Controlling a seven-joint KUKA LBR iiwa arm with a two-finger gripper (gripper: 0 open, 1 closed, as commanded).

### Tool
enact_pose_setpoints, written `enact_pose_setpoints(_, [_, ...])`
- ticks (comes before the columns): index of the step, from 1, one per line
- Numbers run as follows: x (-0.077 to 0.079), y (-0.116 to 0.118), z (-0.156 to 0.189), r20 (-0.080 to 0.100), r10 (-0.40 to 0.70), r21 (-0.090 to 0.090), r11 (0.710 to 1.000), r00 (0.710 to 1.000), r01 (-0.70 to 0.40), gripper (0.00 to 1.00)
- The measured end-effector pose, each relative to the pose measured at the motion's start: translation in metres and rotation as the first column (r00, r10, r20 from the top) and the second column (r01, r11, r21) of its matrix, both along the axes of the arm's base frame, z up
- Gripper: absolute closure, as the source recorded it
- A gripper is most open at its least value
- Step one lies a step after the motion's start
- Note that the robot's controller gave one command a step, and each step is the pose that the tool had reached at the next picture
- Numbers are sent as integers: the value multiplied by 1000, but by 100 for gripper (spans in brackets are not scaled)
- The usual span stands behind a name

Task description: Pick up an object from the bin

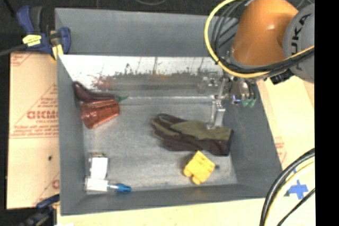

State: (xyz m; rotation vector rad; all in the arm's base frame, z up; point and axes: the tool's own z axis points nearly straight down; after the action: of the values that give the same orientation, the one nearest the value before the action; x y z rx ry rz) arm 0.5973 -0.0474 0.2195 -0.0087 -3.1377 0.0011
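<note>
Showing black letters "UKA" on its shell, the arm [302,24] sits up-right of the glove [185,132], a limp, dark olive-brown thing lying flat on the floor of the bin [132,29]. The gripper [216,116] is down at the glove's right end; claw open or closed, cannot tell. A yellow block [199,166] lies just below the glove, a reddish cup [99,113] well left of it.
</note>
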Motion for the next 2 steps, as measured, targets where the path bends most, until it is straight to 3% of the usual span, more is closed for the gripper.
enact_pose_setpoints(1, [1,0,5,9,1,-1,1000,1000,-1,0])
enact_pose_setpoints(2, [-9,5,-60,11,-16,1,1000,1000,16,0])
